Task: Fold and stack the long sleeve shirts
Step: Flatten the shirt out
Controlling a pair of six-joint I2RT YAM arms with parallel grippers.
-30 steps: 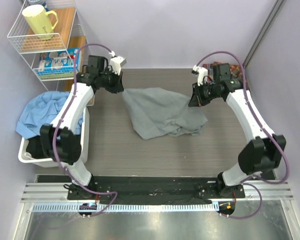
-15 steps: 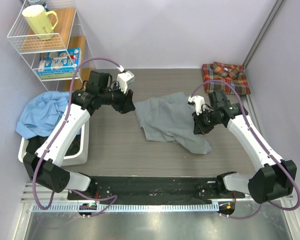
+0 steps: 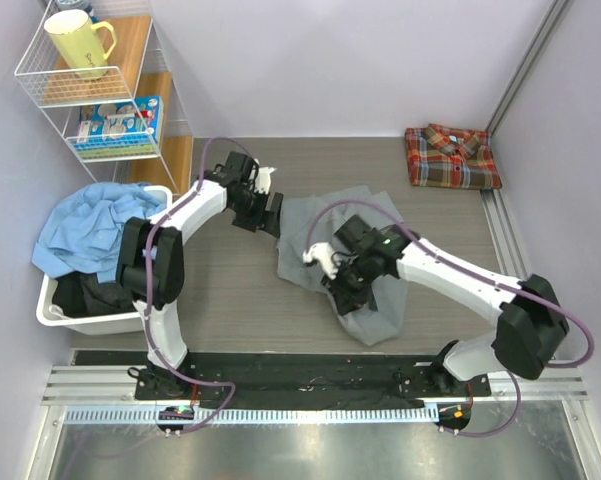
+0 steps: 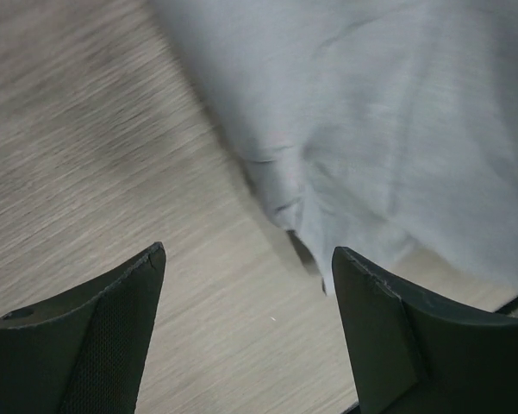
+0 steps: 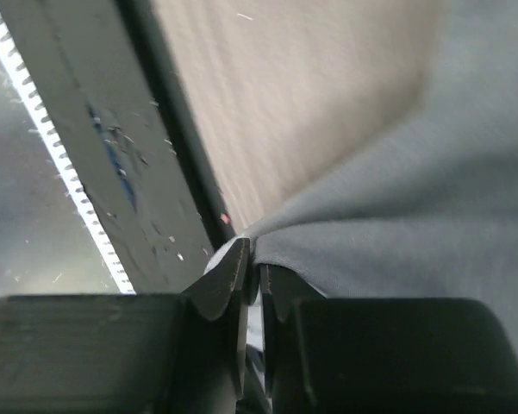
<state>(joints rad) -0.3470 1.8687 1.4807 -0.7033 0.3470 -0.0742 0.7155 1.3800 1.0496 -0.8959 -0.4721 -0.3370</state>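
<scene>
Pinches a near fold of the limp, light grey shirt (image 3: 315, 215), crumpled on the surface (image 3: 230, 290), in the right end effector (image 5: 252, 263); holds the left end effector (image 3: 269, 212) wide beside its left edge; likely best gripped by hems.

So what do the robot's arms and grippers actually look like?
The left arm and right arm are both built from white tubular links with chunky black joints. A looping purple cable runs along each. The left gripper and right gripper each end in two flat black fingers.

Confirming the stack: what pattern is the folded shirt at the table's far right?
Red-orange-and-blue plaid shirt; top external view.
</scene>
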